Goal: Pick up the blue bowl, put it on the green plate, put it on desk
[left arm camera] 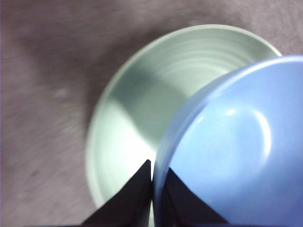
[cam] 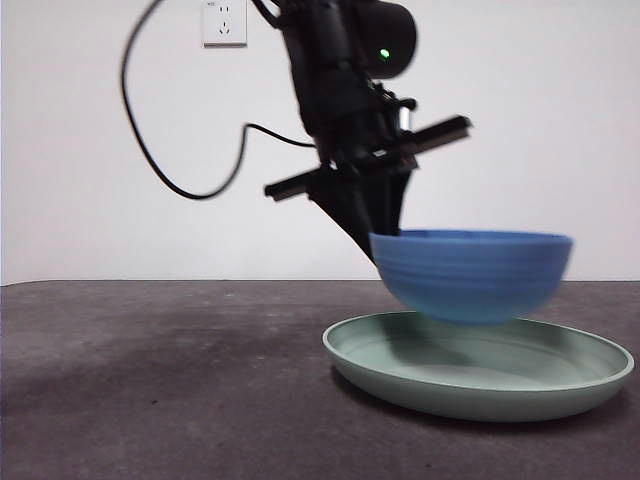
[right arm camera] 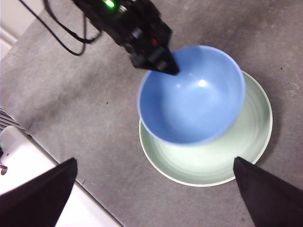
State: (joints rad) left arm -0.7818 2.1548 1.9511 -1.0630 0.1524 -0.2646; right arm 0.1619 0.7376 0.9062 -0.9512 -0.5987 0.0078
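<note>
My left gripper is shut on the rim of the blue bowl, one jaw inside the wall and one outside. The bowl hangs upright, low over the green plate, which lies flat on the desk. In the left wrist view the left gripper pinches the bowl with the plate beneath. From high above, my right gripper stands open and holds nothing. It looks down on the bowl, which sits off-centre over the plate, and on the left gripper.
A black cable loops from the left arm in front of the white wall, below a wall socket. A white surface borders the desk in the right wrist view. Bare desk stretches to the plate's left in the front view.
</note>
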